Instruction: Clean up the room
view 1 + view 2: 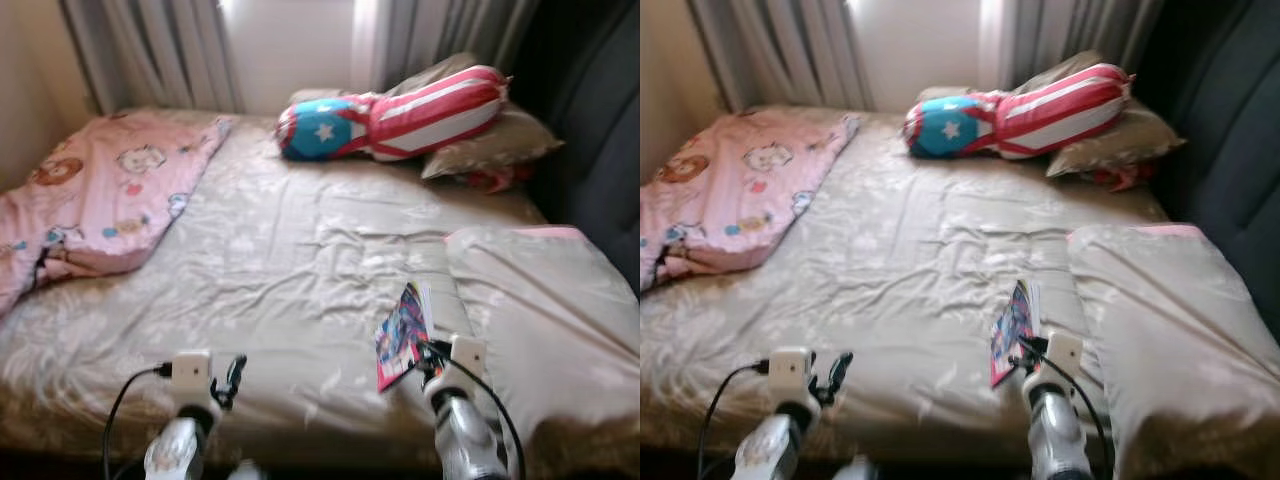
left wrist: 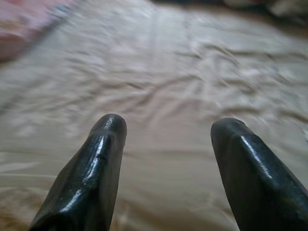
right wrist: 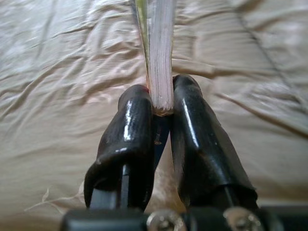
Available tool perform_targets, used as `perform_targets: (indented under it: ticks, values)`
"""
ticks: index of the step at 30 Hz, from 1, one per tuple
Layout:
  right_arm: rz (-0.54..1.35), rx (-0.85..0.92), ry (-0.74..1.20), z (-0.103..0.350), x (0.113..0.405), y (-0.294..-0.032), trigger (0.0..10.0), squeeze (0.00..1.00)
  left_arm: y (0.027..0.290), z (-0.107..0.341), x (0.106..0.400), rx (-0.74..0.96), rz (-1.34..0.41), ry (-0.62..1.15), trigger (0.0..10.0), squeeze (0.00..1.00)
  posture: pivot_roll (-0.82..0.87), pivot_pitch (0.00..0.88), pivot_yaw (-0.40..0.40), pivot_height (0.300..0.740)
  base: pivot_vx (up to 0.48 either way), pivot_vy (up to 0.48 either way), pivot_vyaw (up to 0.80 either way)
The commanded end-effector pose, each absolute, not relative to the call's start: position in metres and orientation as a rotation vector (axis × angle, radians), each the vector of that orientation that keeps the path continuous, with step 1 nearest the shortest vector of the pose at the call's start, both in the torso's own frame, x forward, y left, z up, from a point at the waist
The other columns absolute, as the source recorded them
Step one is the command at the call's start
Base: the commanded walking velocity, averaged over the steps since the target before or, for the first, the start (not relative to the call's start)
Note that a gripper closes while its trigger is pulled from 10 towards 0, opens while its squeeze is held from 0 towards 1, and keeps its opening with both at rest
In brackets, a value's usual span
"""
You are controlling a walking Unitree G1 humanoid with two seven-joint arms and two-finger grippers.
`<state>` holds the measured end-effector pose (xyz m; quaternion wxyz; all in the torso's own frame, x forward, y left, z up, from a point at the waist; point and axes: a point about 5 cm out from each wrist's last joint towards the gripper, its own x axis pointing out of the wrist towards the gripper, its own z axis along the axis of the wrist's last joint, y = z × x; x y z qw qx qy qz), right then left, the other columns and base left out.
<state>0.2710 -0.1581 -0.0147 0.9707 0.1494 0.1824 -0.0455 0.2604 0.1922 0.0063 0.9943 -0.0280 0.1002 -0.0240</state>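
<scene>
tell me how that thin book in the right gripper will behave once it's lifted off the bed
The book is thin with a soft cover, so it will likely sag and fan open. It is probably light. The right gripper pinches only its edge, so it may swing or slip.

2 silver arms carry white boxes at the wrists, each trailing a black cable. The right end effector (image 3: 162, 108) has 2 glossy black fingers above silver screws.

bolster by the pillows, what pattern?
Bolster: red and white stripes, blue end with a white star. Clearest in the left eye view.
</scene>
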Motion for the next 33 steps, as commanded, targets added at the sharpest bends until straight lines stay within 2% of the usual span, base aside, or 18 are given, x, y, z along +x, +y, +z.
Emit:
perform_targets:
  ticks: [1,16,24,28,30,33]
  values:
    - [-0.079,0.305,0.305,-0.003,0.281,-0.156,10.0,0.00,0.194,-0.002,0.253,-0.053,-0.046,0.246,10.0,0.00,0.08,0.000,-0.023,0.667,0.352,0.000,0.00]
    - [-0.034,0.334,0.294,-0.002,0.281,-0.149,10.0,0.00,0.197,-0.001,0.250,-0.044,-0.041,0.245,10.0,0.00,0.08,0.000,-0.017,0.667,0.367,0.000,0.00]
    - [0.076,0.368,0.315,-0.001,0.285,-0.141,10.0,0.00,0.200,-0.002,0.244,-0.030,-0.041,0.246,10.0,0.00,0.09,0.000,-0.009,0.667,0.000,0.000,0.00]
    - [0.166,0.490,0.284,0.006,0.289,-0.131,10.0,0.00,0.202,-0.002,0.241,-0.024,-0.040,0.245,10.0,0.00,0.10,0.000,-0.004,0.667,0.000,0.000,0.00]
    - [0.220,0.658,0.259,0.011,0.293,-0.126,10.0,0.00,0.205,-0.001,0.239,-0.017,-0.040,0.243,10.0,0.00,0.11,0.000,0.002,0.667,0.000,0.000,0.00]
    - [0.292,0.819,0.244,0.015,0.296,-0.125,10.0,0.00,0.208,0.002,0.237,-0.007,-0.044,0.238,10.0,0.00,0.12,0.001,0.011,0.667,0.000,0.000,0.00]
